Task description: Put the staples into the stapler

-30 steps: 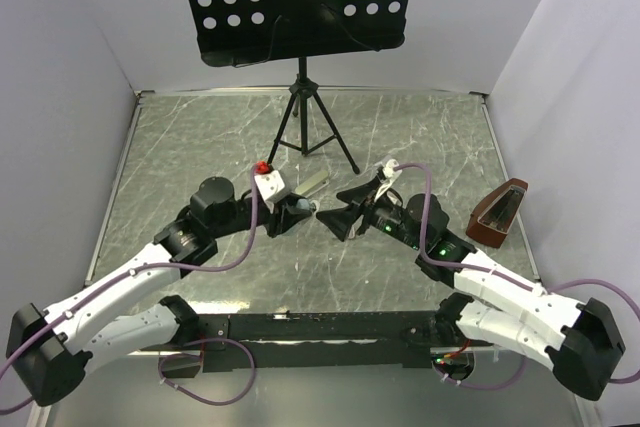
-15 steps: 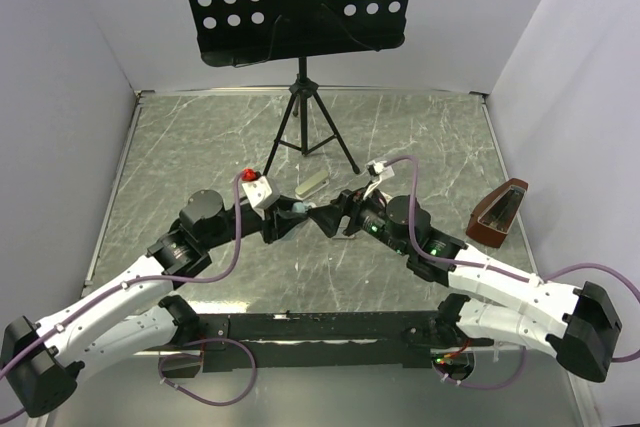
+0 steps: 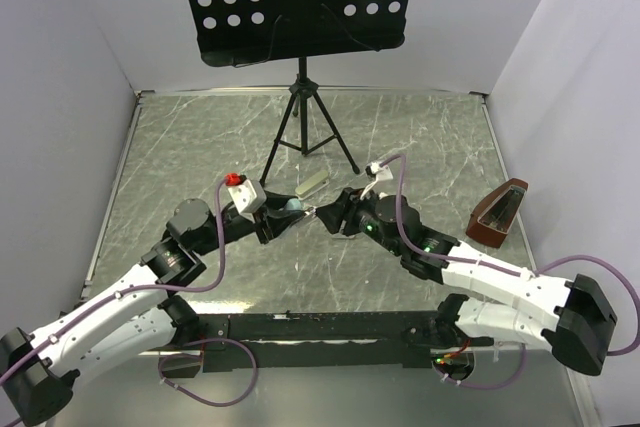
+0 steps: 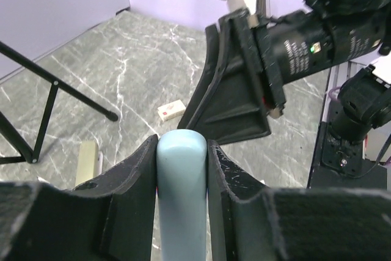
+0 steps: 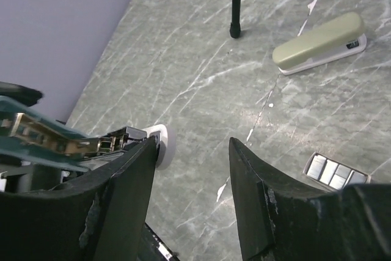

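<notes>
**A:** Where do things stand?

**B:** The left fingers [image 4: 131, 175] pinch the pale blue stapler [image 4: 181, 178] from both sides and hold it off the surface [image 5: 201, 59]. From the right wrist view its lid looks swung up, with the metal channel showing underneath.

**A:** And the right fingers [image 5: 122, 194]?

**B:** Spread wide with nothing between them, hanging just beside the stapler's nose.

**A:** The staples [image 5: 330, 168]?

**B:** In the small open box [image 5: 363, 178] lying on the surface, close by the right fingers. They are silvery strips, side by side. I can make out none in the stapler. A second, beige stapler [image 5: 321, 42] lies farther off, and I'd leave it alone.

**A:** So the step is fetching a strip?

**B:** Not yet; the right fingers are about to close on the open stapler. For a strip later, come down over the box, narrow the fingers first, and take one strip by its long edges — squeeze gently, since a strip probably breaks apart if bent. The left arm should hold the stapler level with its channel facing up — then the strip can drop in legs-down without jamming
</notes>
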Robot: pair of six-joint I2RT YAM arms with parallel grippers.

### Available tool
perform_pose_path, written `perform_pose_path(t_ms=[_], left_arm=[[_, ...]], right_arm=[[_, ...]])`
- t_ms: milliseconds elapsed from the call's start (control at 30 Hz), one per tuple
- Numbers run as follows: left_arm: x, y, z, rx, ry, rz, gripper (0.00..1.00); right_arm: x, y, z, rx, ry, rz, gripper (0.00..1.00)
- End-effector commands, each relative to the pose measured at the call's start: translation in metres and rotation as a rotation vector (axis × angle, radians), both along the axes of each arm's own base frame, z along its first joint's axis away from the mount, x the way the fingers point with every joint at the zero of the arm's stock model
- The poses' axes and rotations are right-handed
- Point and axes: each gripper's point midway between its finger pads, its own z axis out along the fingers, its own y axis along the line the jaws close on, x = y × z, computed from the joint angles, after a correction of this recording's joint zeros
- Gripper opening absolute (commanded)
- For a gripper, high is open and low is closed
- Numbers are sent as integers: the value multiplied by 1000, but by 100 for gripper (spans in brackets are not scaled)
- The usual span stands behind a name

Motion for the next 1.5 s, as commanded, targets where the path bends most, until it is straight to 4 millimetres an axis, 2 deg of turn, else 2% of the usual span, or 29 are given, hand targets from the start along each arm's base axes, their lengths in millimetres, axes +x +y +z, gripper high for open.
perform_pose_path(t_ms=[0, 33, 133, 167, 200, 233, 267, 300, 333, 400, 467, 600, 633, 700, 800, 867, 900, 933, 967, 1000, 1033, 1100, 1267, 1300, 1333, 1400, 1467], left_arm=[[-23, -10, 40, -133, -85, -114, 1], [-24, -9, 41, -143, -96, -114, 1], [-28, 0, 52, -185, -140, -94, 1], [-27, 3, 55, -201, -150, -76, 1], [-28, 6, 51, -208, -150, -67, 1], [-33, 13, 63, -253, -190, -60, 1], [-33, 17, 67, -286, -194, -44, 1], [-34, 20, 59, -298, -191, -39, 1], [-42, 30, 78, -376, -246, -32, 1], [-44, 39, 79, -444, -249, -10, 1], [-53, 52, 97, -534, -298, -5, 1], [-56, 59, 110, -582, -339, 6, 1], [-50, 55, 108, -552, -321, 20, 1], [-44, 48, 105, -477, -314, 27, 1], [-45, 40, 96, -410, -301, -6, 1], [-44, 34, 89, -359, -297, -23, 1], [-44, 31, 85, -331, -284, -32, 1], [-47, 29, 83, -309, -290, -53, 1], [-49, 28, 85, -302, -294, -63, 1], [-49, 27, 81, -280, -284, -72, 1], [-50, 25, 80, -262, -293, -84, 1], [-55, 23, 84, -247, -299, -111, 1], [-65, 16, 89, -216, -309, -189, 1], [-68, 13, 87, -209, -306, -215, 1], [-71, 12, 89, -209, -307, -233, 1], [-75, 9, 91, -203, -308, -267, 1], [-78, 8, 95, -210, -312, -286, 1]], right_arm=[[2, 17, 29, 111, -27, 38, 58], [1, 19, 30, 126, -26, 50, 58], [-4, 21, 35, 175, -34, 74, 46], [-5, 20, 42, 201, -52, 75, 38], [-6, 18, 39, 204, -51, 71, 34], [-6, 14, 45, 228, -66, 64, 29], [-5, 10, 43, 234, -67, 53, 28], [-4, 8, 42, 237, -67, 47, 27], [-3, 6, 41, 240, -58, 38, 26], [-2, 5, 35, 228, -38, 35, 25], [-3, 8, 29, 224, -23, 47, 26], [-8, 20, 20, 216, 0, 111, 26], [-8, 20, 16, 197, 2, 115, 27], [-9, 20, 21, 183, -25, 130, 30], [-13, 12, 42, 144, -142, 160, 43], [-23, 8, 64, 97, -279, 237, 57], [-27, 6, 69, 26, -383, 291, 69], [-39, 5, 85, 15, -455, 361, 75], [-46, 3, 80, -33, -475, 409, 80], [-53, -3, 89, -75, -574, 447, 90], [-65, -3, 93, -79, -623, 518, 93], [-71, -9, 97, -120, -702, 549, 99], [-98, -1, 110, -132, -782, 746, 99], [-96, 2, 104, -156, -773, 771, 99], [-96, 4, 113, -151, -793, 778, 99], [-97, 9, 108, -161, -782, 821, 98], [-98, 12, 115, -147, -797, 839, 98]])
